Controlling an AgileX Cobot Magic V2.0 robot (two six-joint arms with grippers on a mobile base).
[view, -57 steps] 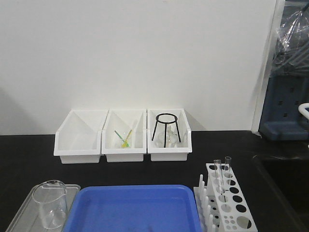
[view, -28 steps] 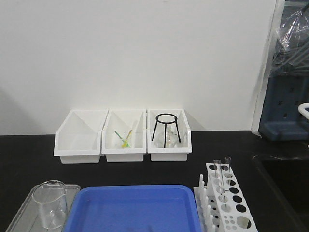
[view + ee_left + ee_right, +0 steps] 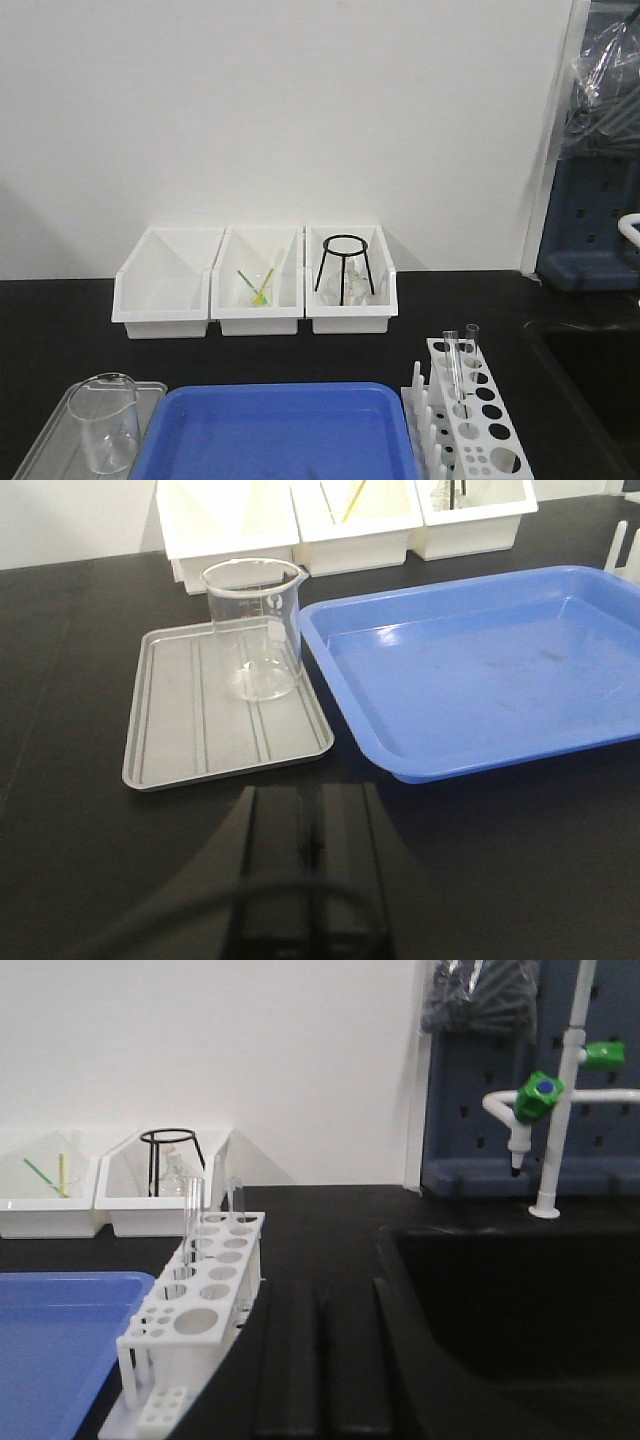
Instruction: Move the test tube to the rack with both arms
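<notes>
Test tubes [image 3: 452,360] stand upright in the rack [image 3: 480,420]; only the right wrist view shows green taps [image 3: 545,1090] beyond the black counter [image 3: 60,330]. The right gripper is closed, the left slightly open.

It was plainly a laboratory: a black bench [image 3: 60,320] carried a glass beaker [image 3: 253,628], a test-tube rack [image 3: 197,1300] and a tripod stand [image 3: 343,267], beside a sink [image 3: 520,1300] with green-valved taps [image 3: 535,1095].
</notes>
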